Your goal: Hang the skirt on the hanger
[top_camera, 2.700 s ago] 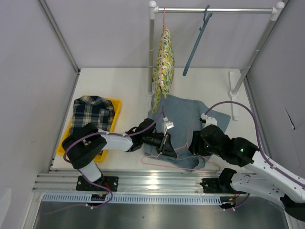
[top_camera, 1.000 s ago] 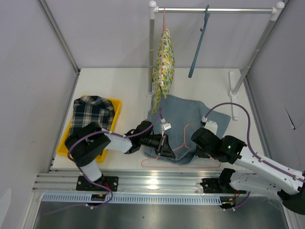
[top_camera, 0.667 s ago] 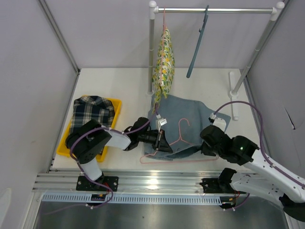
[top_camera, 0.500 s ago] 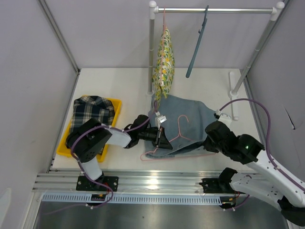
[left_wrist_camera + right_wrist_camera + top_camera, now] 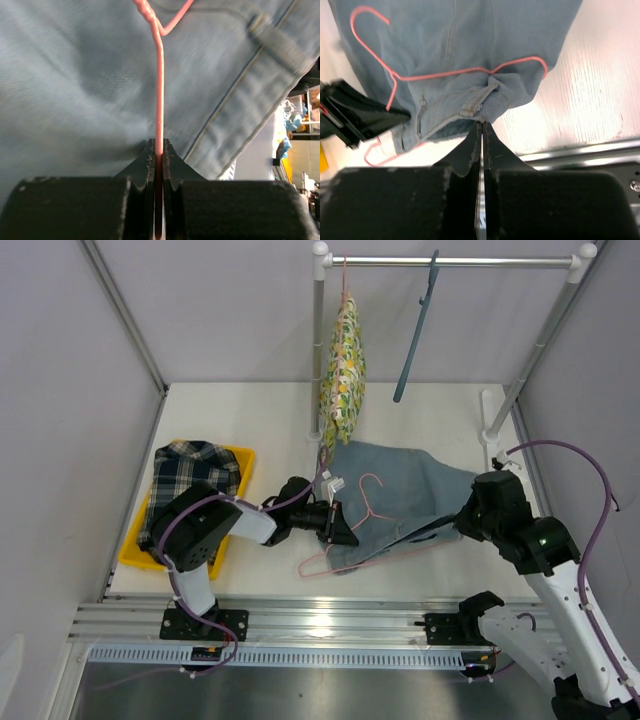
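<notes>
The work surface is a white table enclosed by grey walls, with a garment rail across the upper edge of the top view.

At left, a yellow tray holds a folded dark plaid shirt.

Left of centre, the left gripper is clamped on the wire of a pink wire hanger that lies over a blue denim skirt.

At upper centre, the lemon-print skirt hangs from the rail on a second pink wire hanger, clear of the table.

To its right, a blue-grey hanger hangs on the same rail.

At right, the right gripper is closed, pinching a bunched edge of the denim skirt.
</notes>
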You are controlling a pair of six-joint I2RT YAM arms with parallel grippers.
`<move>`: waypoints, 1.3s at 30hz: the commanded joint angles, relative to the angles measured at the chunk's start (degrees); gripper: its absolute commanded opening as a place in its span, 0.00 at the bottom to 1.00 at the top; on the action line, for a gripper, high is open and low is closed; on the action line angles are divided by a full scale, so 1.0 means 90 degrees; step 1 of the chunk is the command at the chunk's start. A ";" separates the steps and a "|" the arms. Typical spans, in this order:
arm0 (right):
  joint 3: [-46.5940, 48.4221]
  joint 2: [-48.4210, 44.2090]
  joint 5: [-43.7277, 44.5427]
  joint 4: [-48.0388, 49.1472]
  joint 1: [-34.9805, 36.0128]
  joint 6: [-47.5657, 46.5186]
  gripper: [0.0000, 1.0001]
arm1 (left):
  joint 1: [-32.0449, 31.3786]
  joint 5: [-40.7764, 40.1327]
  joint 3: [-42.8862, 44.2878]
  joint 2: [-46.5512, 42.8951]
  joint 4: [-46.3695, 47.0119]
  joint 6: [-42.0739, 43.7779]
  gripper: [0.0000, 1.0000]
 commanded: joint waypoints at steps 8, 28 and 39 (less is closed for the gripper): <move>0.0398 0.0095 -0.1489 0.0507 -0.1556 -0.1000 0.00 | 0.0205 -0.0117 0.0052 0.0354 0.0605 0.0205 0.00; -0.1106 -0.0385 -0.0303 0.1600 0.2062 0.0309 0.54 | -0.0050 -0.0762 0.0472 0.0423 -0.0235 0.0556 0.00; -0.0618 0.3180 0.0874 0.3924 0.4527 -0.0676 0.64 | -0.0069 -0.0713 0.0423 0.0414 -0.0167 0.0507 0.00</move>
